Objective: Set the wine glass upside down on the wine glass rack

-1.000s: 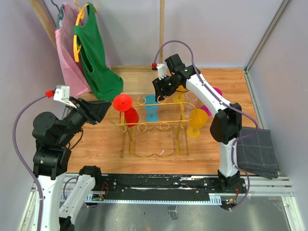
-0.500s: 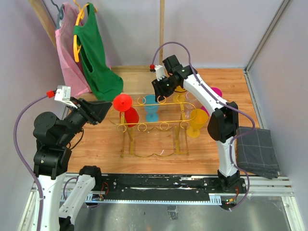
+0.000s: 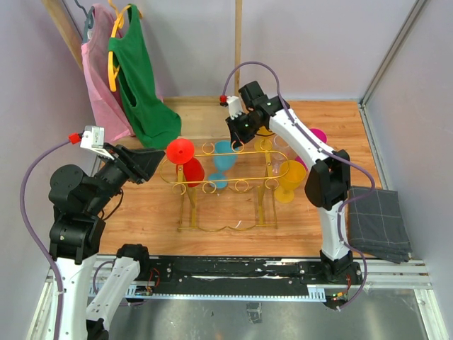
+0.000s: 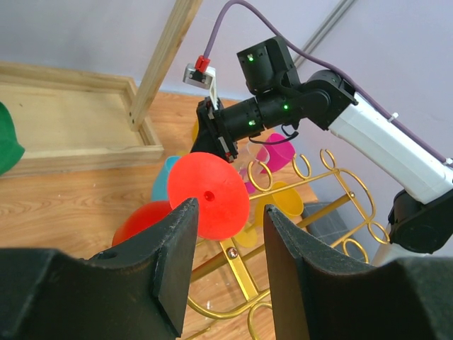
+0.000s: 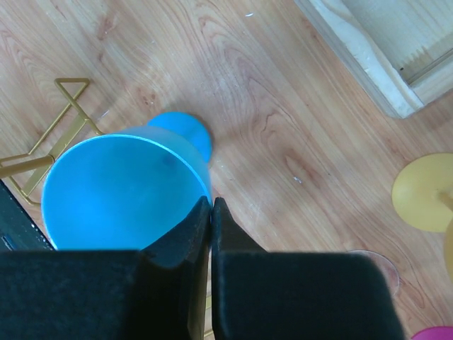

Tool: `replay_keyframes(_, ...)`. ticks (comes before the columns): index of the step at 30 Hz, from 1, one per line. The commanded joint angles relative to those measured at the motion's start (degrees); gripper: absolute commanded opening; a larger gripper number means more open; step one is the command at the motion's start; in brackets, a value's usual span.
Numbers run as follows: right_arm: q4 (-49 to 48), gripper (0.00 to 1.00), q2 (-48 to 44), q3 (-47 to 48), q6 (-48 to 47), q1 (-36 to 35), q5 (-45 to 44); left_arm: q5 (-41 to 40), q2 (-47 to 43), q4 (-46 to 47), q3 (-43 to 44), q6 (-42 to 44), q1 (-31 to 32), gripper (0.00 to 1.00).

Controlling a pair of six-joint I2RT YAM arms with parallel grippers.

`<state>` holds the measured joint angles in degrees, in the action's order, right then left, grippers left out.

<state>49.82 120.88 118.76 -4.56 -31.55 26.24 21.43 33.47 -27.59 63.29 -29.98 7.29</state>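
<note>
The right gripper (image 5: 211,202) has its fingers pressed together on the thin rim of the blue wine glass (image 5: 113,191). I judge this a rim pinch, meant to lift and turn the glass over. The glass stands open side up, slightly tilted, on the table behind the wine glass rack (image 3: 258,180). The right arm arches over the rack's right end, wrist angled down. The left gripper (image 3: 157,161) hovers level at the rack's left end, fingers partly apart and empty, just short of the hung red glass (image 3: 180,150).
</note>
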Motion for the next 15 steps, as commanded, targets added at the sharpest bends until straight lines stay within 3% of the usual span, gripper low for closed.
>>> replay_keyframes(1, 0.7, 0.01, -0.6, 1.9, -0.1, -0.9, -0.2, -0.5, -0.8, 0.3, -0.1, 0.7, 0.4, 0.47)
replay_keyframes(15, -3.0, 0.01, -7.9, -0.8, 1.3, -0.9, -5.9, -0.3, -1.0, 0.2, 0.5, 0.6, 0.3, 0.47)
